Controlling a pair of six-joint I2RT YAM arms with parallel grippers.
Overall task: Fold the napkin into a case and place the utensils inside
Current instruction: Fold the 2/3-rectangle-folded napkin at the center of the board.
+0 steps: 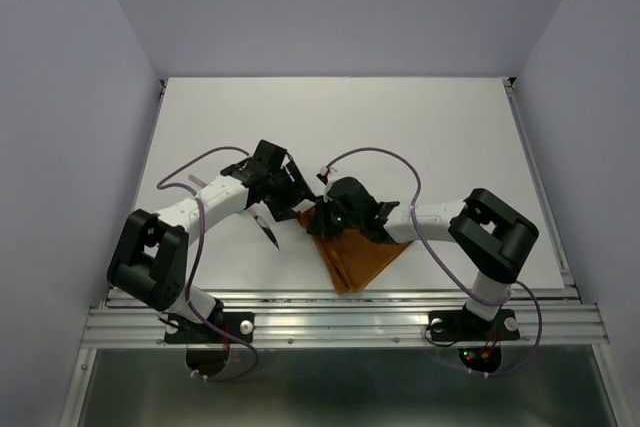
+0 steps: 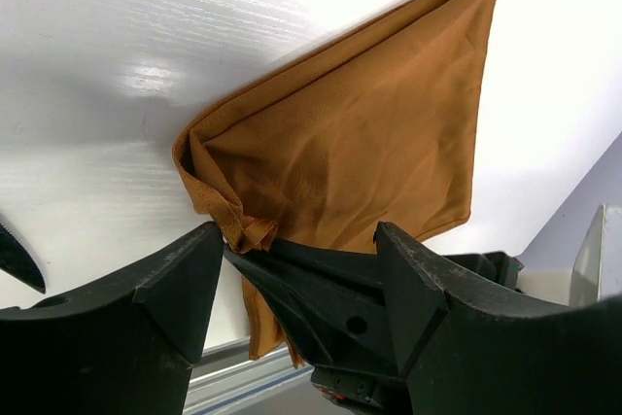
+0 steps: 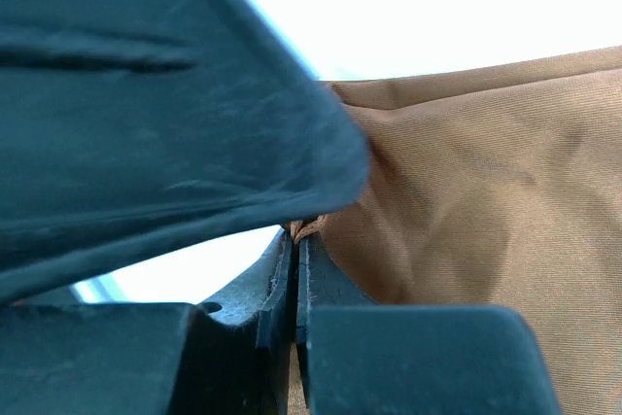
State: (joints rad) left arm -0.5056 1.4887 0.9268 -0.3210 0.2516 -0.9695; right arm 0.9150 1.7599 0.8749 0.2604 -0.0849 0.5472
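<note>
Shows the napkin (image 1: 355,252) lying folded in a triangle near the table's (image 1: 400,137) front edge. Pins its bunched corner in the clenched right pincer (image 3: 296,245), likely anchoring the fold, with the left pincer (image 2: 299,240) released just alongside.

Robotics lab cell: white table (image 1: 400,127), plain grey walls (image 1: 60,97), two arms (image 1: 215,197) bolted to aluminium rail (image 1: 340,324).

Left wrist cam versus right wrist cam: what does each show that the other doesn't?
Left wrist only: most of the folded napkin lying on the table, the left gripper open and straddling its bunched corner, and a utensil showing its dark tip at the left edge. Right wrist only: the right gripper close up, jaws shut on cloth. Both: the napkin and that pinched corner.
</note>
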